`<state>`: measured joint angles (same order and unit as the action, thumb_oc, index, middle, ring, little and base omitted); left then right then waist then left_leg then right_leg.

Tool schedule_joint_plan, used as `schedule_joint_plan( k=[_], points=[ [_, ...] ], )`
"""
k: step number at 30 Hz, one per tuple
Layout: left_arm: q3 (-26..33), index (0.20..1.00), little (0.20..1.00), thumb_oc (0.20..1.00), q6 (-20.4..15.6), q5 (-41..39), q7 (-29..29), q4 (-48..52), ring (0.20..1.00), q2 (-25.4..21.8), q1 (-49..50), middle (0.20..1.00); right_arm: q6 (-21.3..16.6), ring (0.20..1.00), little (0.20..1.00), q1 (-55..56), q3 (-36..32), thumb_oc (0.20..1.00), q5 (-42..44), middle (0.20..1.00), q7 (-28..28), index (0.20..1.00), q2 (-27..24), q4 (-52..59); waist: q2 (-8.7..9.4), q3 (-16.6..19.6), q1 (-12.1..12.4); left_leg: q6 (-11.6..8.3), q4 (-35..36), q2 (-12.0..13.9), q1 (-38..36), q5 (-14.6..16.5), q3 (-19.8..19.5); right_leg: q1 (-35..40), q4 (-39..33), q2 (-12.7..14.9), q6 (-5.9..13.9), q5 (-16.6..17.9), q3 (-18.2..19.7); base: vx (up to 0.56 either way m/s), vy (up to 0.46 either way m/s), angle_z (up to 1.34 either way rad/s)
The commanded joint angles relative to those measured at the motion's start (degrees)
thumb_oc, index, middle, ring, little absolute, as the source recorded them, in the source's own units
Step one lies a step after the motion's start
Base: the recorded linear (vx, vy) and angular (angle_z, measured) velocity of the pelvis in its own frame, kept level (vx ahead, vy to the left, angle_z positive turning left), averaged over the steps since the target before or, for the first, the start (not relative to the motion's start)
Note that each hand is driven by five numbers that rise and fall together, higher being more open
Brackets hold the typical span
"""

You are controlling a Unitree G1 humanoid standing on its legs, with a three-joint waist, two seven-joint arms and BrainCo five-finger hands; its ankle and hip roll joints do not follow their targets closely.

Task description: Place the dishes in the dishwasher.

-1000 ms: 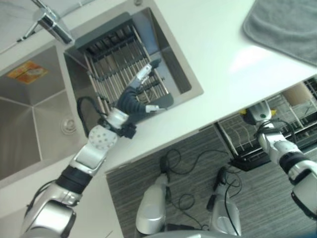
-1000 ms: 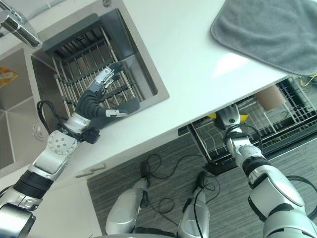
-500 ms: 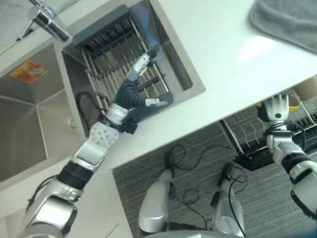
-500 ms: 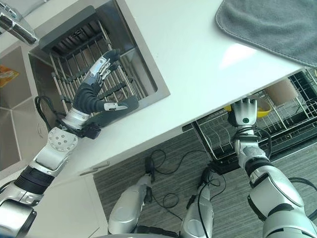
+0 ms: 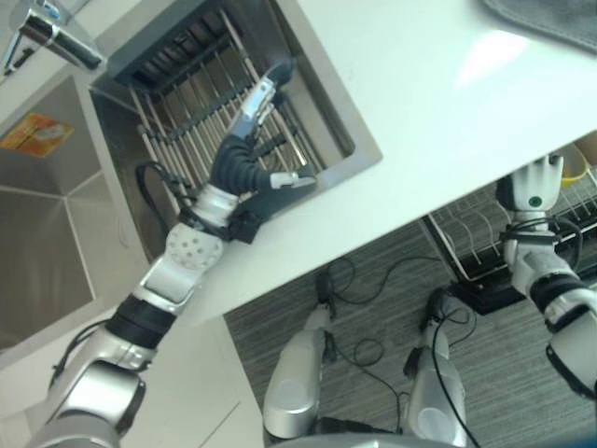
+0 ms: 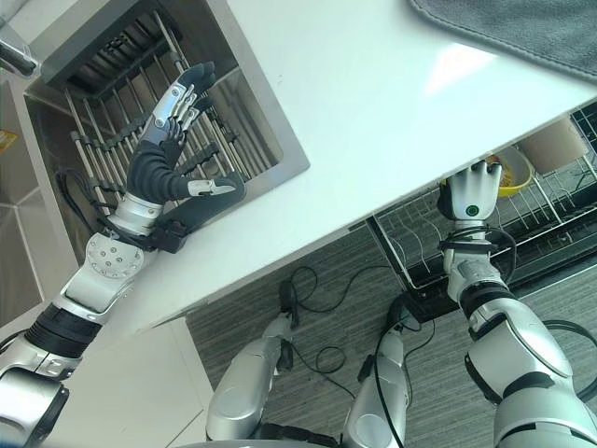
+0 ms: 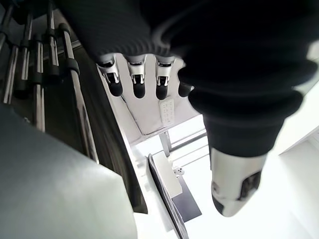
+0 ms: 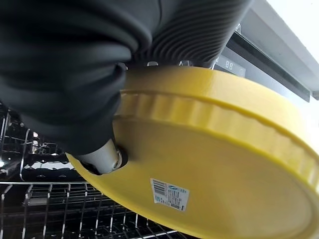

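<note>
- Far left: faucet (image 5: 51,35) over the bare steel sink basin (image 5: 47,233); orange sticker (image 5: 28,133) on the basin's back wall.
- Next compartment to the right holds a metal drying rack (image 5: 196,121) w/ dark-tipped rods. No dishes seen on it.
- Left hand (image 5: 244,149) raised over the rack, arm coming up from lower left. Fingers straight & spread, pointing toward the sink's far side; thumb out sideways toward the counter edge, by the sink rim. Holds nothing. Left wrist view: dark fingertips (image 7: 137,89) in a row, free of the rack rods.
- White counter (image 6: 373,121) runs right of the sink, mostly bare. Grey towel (image 6: 522,28) lies at its far right corner, well apart from both hands.
- Counter's front edge overhangs the dishwasher rack (image 6: 560,201) pulled out below it. Wire tines on the rack's left part stand free; a beige cup (image 6: 552,142) sits farther right in the rack.
- Right hand (image 6: 469,194) is below the counter edge, over the rack's left part, arm rising from lower right. Its back faces the cam.
- Yellow bowl (image 8: 214,159): pinched by the right hand, thumb pressed on the underside, fingers hidden past the rim. In the right eye view it pokes out just right of the hand, close under the counter edge, above the wire rack.
- Room: open tines beneath the bowl; counter edge tight overhead.
</note>
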<state>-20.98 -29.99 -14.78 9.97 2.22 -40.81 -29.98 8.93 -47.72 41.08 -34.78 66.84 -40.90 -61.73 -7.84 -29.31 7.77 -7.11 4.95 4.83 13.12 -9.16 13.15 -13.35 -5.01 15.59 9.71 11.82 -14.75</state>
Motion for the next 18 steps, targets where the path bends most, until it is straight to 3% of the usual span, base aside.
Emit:
schedule_joint_plan(
  k=[1,12,15,18],
  points=[
    [-3.7,1.0,1.0,1.0,-2.4,-0.2,1.7,2.4,1.0,-0.9,-3.3,1.0,-0.8,0.2,0.2,-19.7,2.2,0.2,1.2,0.2,7.1,0.2,-0.5,0.5,1.51,-0.2,2.9,2.36,-2.2,-2.2,0.4,4.7,-6.8,-3.6,6.4,3.3,4.37,-2.0,-1.3,0.0,0.0,0.0],
    [-5.2,1.0,1.0,1.0,-2.2,0.3,2.5,2.4,1.0,-0.1,-4.2,1.0,-1.0,0.2,0.2,-22.3,2.8,0.2,2.9,0.2,3.5,0.2,1.1,-0.9,0.55,-0.5,3.2,2.18,-2.2,-2.2,2.7,4.0,-6.7,-6.1,6.9,4.1,4.75,-1.5,-1.7,0.02,0.013,0.0],
    [-5.4,1.0,1.0,1.0,-2.1,0.7,2.8,2.4,1.0,0.7,-4.5,1.0,-6.4,0.2,0.2,-22.2,1.7,0.2,7.3,0.2,-4.4,0.2,2.1,-1.3,0.29,-0.5,3.2,1.92,-2.0,-1.9,3.7,3.6,-6.0,-7.2,7.2,4.5,4.92,-1.3,-2.3,0.05,0.019,-0.01],
    [-5.3,1.0,1.0,1.0,-1.2,1.2,2.5,2.6,1.0,1.8,-4.9,1.0,-9.3,0.2,0.2,-21.4,1.6,0.2,8.4,0.2,-9.8,0.2,3.8,-1.3,0.2,-0.5,3.3,1.84,-1.7,-1.7,4.2,3.2,-5.7,-7.7,7.4,4.7,4.95,-1.3,-2.5,0.04,0.009,0.0]
  ],
)
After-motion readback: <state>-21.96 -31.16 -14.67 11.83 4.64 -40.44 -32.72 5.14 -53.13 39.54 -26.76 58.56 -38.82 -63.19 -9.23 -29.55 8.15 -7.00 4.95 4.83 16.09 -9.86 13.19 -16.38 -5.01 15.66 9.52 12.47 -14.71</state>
